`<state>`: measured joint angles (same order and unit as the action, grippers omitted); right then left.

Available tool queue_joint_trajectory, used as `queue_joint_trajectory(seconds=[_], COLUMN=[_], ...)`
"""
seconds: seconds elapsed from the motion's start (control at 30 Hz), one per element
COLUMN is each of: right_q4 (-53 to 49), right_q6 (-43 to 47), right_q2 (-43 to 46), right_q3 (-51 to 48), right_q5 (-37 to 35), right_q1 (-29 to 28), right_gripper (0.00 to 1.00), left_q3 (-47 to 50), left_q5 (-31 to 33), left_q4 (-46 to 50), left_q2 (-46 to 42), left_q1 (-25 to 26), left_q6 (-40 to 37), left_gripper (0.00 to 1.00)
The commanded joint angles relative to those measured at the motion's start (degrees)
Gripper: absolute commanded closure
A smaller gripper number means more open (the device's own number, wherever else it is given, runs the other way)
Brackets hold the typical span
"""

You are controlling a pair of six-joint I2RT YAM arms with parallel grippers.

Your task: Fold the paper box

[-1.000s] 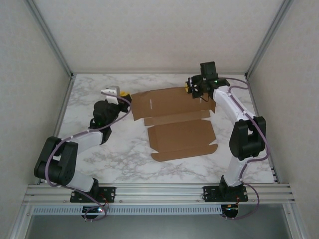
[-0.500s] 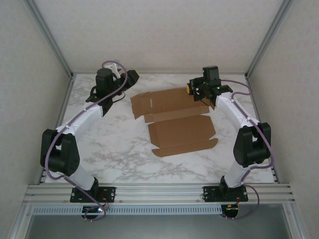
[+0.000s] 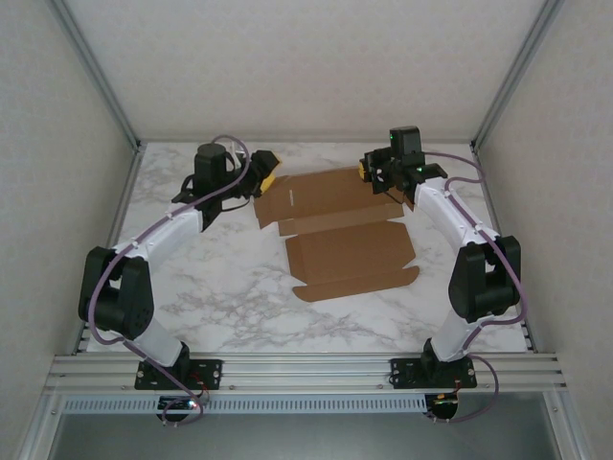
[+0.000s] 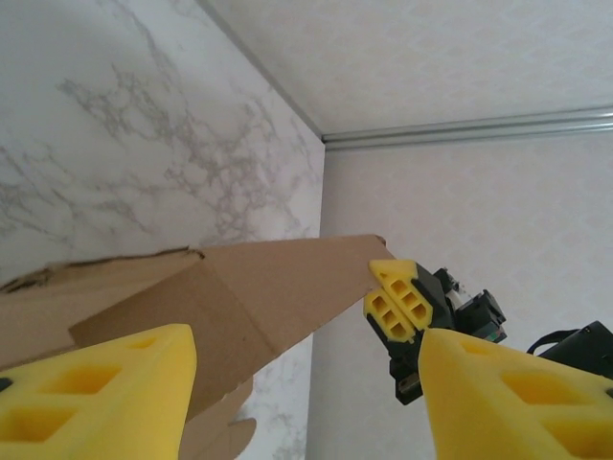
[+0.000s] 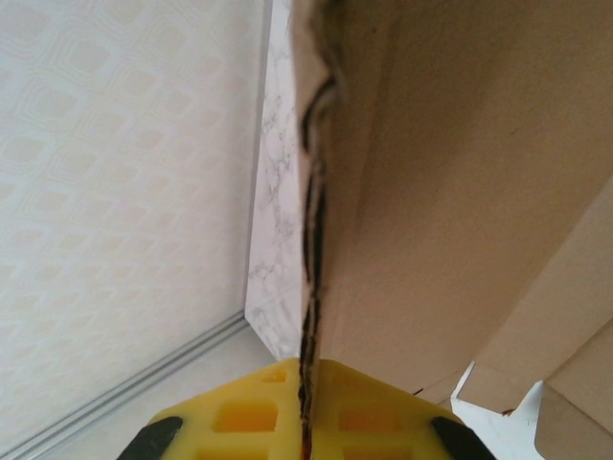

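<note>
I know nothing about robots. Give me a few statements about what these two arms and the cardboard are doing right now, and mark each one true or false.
1. The right gripper is clamped on an edge of the paper box. True.
2. The left gripper is squeezed shut on the cardboard. False: its fingers stand apart by the sheet's far left corner.
3. The paper box is already folded into a closed box. False: it is an open sheet, lying mostly flat.
4. The cardboard lies on a marble-patterned table. True.
</note>
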<state>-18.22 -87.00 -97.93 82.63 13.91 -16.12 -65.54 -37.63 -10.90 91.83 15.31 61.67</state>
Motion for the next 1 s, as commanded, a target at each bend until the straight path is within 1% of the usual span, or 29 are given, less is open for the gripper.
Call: queue_joint_trajectory(seconds=[0.0, 0.13, 0.33, 0.57, 0.77, 0.9, 0.97], right_q4=[2.26, 2.57, 2.41, 2.81, 2.68, 2.32, 1.82], right_q6=[1.12, 1.13, 1.13, 0.87, 0.96, 1.04, 1.2], right_q2=[2.04, 2.04, 1.78, 1.74, 2.5, 3.36, 3.71], right_q3=[-0.95, -1.03, -0.98, -0.72, -1.52, -2.21, -2.29], right_q5=[-1.23, -1.5, -1.69, -1.74, -1.88, -2.36, -2.47], right_q1=[-0.2, -0.48, -0.82, -1.89, -2.27, -2.28, -2.25], right_gripper=[0.93, 0.93, 0.93, 0.93, 0.94, 0.94, 0.94], left_q3=[1.65, 3.02, 2.2, 0.57, -2.33, -2.75, -2.91], left_q5=[-1.26, -1.85, -2.16, -1.57, -1.4, -1.82, -2.23], left_q4=[-2.47, -6.52, -11.0, -13.36, -11.81, -11.26, -10.72], left_q2=[-1.2, 0.88, 2.79, 5.73, 7.47, 7.83, 8.0], left_q1=[0.95, 1.95, 4.7, 5.17, 4.66, 3.5, 2.83], left_q6=[3.11, 5.3, 7.12, 8.26, 6.48, 5.59, 4.86], left_gripper=[0.36, 0.36, 0.37, 0.39, 0.5, 0.62, 0.63])
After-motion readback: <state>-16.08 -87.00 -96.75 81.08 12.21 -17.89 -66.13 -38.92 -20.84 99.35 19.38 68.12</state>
